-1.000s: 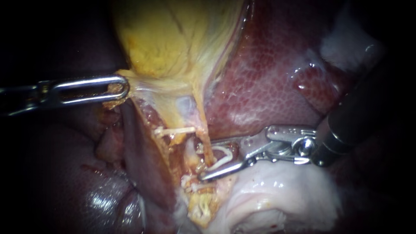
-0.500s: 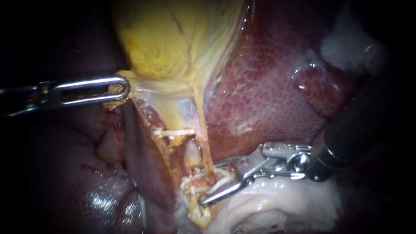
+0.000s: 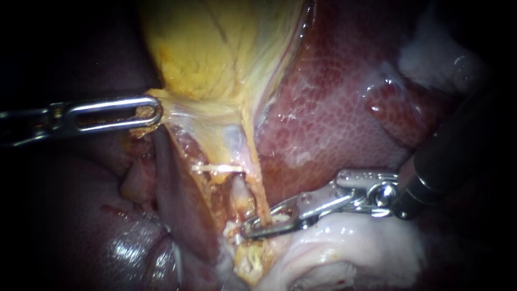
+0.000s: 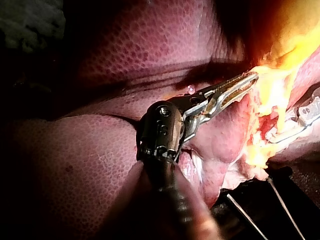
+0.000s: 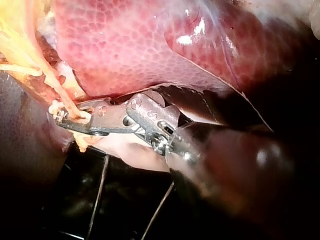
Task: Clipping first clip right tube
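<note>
Low on the thin yellow right tube (image 3: pixel 257 187), my slim steel right instrument (image 3: pixel 249 228) pinches it between its jaws, and a skewed squeeze could tear it.

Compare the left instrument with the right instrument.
The left instrument lies nearly level; the right instrument slants down toward its tip. The left instrument clamps the gallbladder edge; the right instrument is closed around the thin right tube. Both are shiny metal, holding tissue.

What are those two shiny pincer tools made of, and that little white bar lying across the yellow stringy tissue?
Slender silver left instrument and slender silver right instrument: polished metal, likely steel; bright mirror glints run along both. Small white clip: matte, no glint, perhaps plastic; too small to be sure.
</note>
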You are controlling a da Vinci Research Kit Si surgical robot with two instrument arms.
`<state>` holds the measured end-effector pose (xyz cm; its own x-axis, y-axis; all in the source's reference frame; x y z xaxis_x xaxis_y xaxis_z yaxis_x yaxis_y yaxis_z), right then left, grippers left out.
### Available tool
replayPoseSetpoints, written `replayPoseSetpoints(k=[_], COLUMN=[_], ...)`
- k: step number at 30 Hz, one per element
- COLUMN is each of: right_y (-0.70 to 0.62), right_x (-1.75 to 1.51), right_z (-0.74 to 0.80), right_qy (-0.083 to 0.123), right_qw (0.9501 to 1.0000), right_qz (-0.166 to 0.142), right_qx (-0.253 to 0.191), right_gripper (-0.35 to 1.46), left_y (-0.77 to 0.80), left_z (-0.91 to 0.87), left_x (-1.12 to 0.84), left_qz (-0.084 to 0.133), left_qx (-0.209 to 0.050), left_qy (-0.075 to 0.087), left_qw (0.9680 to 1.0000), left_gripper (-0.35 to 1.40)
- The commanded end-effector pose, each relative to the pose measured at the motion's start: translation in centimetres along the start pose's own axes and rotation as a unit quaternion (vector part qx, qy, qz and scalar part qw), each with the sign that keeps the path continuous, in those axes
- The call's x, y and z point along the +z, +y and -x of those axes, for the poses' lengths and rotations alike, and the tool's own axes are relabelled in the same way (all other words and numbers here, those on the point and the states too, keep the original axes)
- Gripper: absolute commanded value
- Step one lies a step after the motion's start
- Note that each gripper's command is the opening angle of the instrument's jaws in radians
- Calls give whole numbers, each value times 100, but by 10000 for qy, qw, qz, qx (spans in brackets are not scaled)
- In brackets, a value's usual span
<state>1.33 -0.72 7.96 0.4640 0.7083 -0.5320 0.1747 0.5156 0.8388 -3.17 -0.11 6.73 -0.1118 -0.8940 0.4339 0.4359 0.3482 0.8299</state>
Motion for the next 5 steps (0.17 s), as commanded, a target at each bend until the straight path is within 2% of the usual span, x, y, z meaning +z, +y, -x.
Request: replayPoseSetpoints(k=[1, 5], right_y=[0, 0], right_x=[2, 3], right_z=[1, 3], right_qy=[-3, -35], right_qw=[10000, 10000], right_qz=[1, 10], right_qx=[12, 35], right_gripper=[-35, -35], left_y=[0, 2], left_z=[0, 0], left_x=[0, 1], left_qz=[-1, -2], left_qx=[0, 0], left_qy=[1, 2], left_qw=[10000, 10000], left_gripper=[-35, -35])
